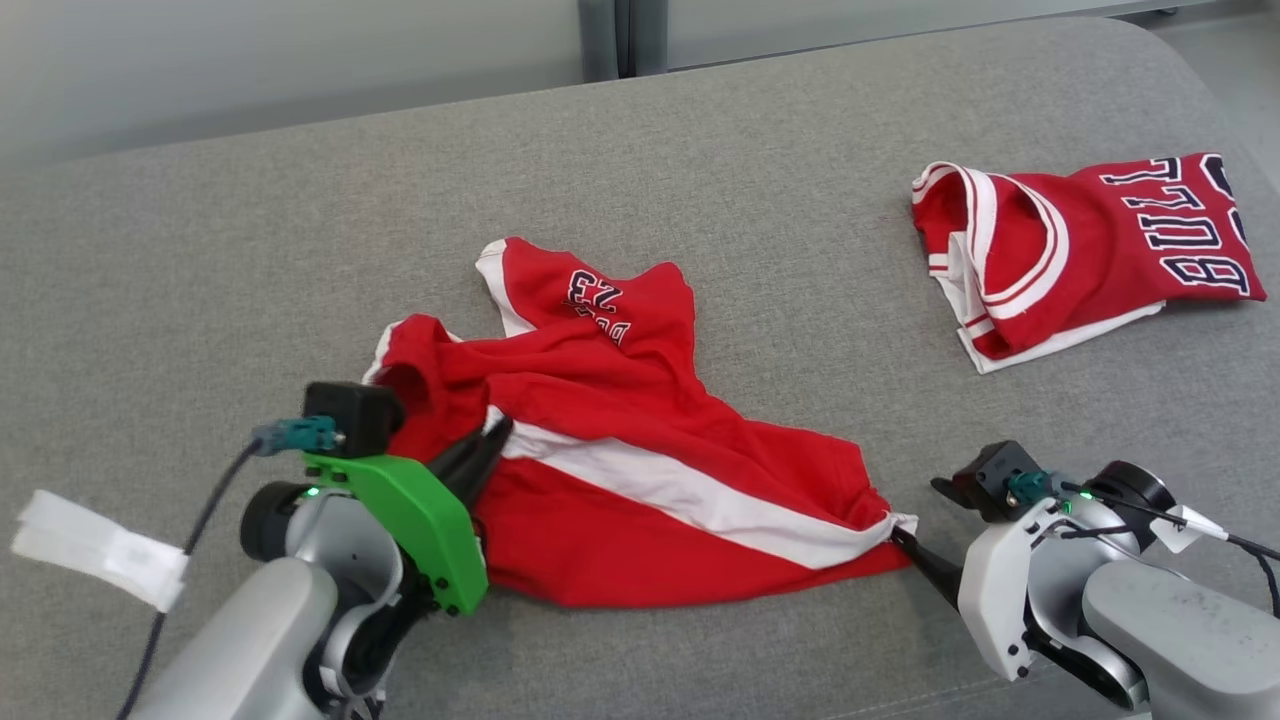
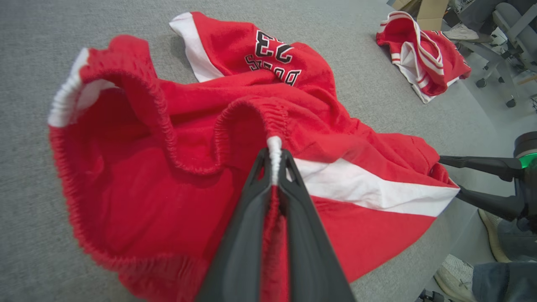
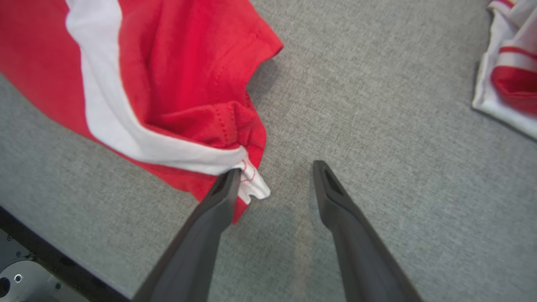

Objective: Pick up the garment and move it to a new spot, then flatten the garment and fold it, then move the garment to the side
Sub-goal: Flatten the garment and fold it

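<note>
Grey fabric-covered surface [image 1: 700, 130] under all the work, pale wall [image 1: 300, 60] beyond. At far left, pressed together: the left gripper [image 2: 275, 155], pinching the gathered waistband of the red garment [image 1: 640, 400] at the junction of white side stripe and elastic, with cloth caught between both fingers. Around that claw, crumpled red shorts: open waistband loop just to its left, numbered leg thrown beyond its tips, white stripe leading off to its right toward the other claw. Judged light, limp and thin, with no stiffness to keep a shape. Likely to sag, bunch and drag on the rough cloth below rather than slide, and not at all fragile. Best taken at the thickened edges, namely the elastic waistband and stitched hem corners, never mid-panel, for fear of lifting a single slack layer. Further right, spread wide and holding nothing: the right gripper [image 3: 277, 167], one finger against the white hem corner of the leg, the other over bare grey just beside it. Worth closing on that doubled hem corner for a two-point stretch. Well beyond the right claw's tips and off to its right, lying apart: a second red jersey [image 1: 1090, 250], loosely folded.
</note>
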You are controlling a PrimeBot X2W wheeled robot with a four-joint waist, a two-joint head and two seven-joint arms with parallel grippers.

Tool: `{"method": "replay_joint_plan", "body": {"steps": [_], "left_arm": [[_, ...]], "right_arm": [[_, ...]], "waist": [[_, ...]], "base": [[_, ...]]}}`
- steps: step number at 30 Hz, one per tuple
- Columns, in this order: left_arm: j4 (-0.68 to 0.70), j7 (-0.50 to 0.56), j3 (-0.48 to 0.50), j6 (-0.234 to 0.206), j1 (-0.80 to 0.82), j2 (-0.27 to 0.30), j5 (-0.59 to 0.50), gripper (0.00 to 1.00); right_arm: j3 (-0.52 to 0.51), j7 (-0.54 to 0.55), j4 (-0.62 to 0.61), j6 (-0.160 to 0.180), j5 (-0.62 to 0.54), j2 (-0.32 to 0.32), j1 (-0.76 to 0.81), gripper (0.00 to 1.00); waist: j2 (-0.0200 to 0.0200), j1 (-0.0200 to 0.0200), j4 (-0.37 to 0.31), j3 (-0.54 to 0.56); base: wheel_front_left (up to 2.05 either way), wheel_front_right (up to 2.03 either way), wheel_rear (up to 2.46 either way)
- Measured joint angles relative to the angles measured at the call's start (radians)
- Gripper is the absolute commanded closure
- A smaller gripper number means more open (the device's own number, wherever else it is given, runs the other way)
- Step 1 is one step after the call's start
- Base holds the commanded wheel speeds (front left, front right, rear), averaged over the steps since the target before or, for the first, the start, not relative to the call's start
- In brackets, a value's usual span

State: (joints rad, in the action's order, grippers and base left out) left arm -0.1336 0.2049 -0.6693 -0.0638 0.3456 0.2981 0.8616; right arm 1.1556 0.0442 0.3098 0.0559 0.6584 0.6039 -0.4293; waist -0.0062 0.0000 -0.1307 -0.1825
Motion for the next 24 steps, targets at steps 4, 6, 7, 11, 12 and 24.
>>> {"method": "replay_joint_plan", "body": {"steps": [4,6,7,11,12,24], "left_arm": [[0.057,-0.03,0.072,-0.017,-0.003,0.042,0.013,1.0],[0.083,-0.047,0.096,-0.023,-0.014,0.056,0.015,1.0],[0.095,-0.054,0.106,-0.025,-0.024,0.06,0.019,1.0],[0.144,-0.077,0.12,-0.03,-0.073,0.052,0.046,1.0],[0.153,-0.086,0.123,-0.033,-0.087,0.043,0.054,1.0],[0.212,-0.119,0.12,-0.043,-0.162,0.002,0.056,1.0]], "right_arm": [[-0.015,-0.017,-0.041,0.009,0.004,0.03,-0.006,0.0],[-0.033,-0.038,-0.067,0.025,0.018,0.044,0.011,0.0],[-0.042,-0.047,-0.083,0.027,0.023,0.051,0.019,0.0],[-0.089,-0.084,-0.139,0.049,0.059,0.081,0.066,0.0],[-0.1,-0.094,-0.152,0.053,0.072,0.087,0.079,0.0],[-0.173,-0.194,-0.241,0.068,0.151,0.038,0.232,0.0]], "waist": [[0.0,0.0,-0.017,-0.005],[0.0,0.0,-0.025,-0.009],[0.0,0.0,-0.028,-0.011],[0.0,0.0,-0.038,-0.017],[0.0,0.0,-0.04,-0.019],[0.0,0.0,-0.019,-0.037]], "base": [[0.0,0.0,0.0],[0.0,0.0,0.0],[0.0,0.0,0.0],[0.0,0.0,0.0],[0.0,0.0,0.0],[0.0,0.0,0.0]]}}
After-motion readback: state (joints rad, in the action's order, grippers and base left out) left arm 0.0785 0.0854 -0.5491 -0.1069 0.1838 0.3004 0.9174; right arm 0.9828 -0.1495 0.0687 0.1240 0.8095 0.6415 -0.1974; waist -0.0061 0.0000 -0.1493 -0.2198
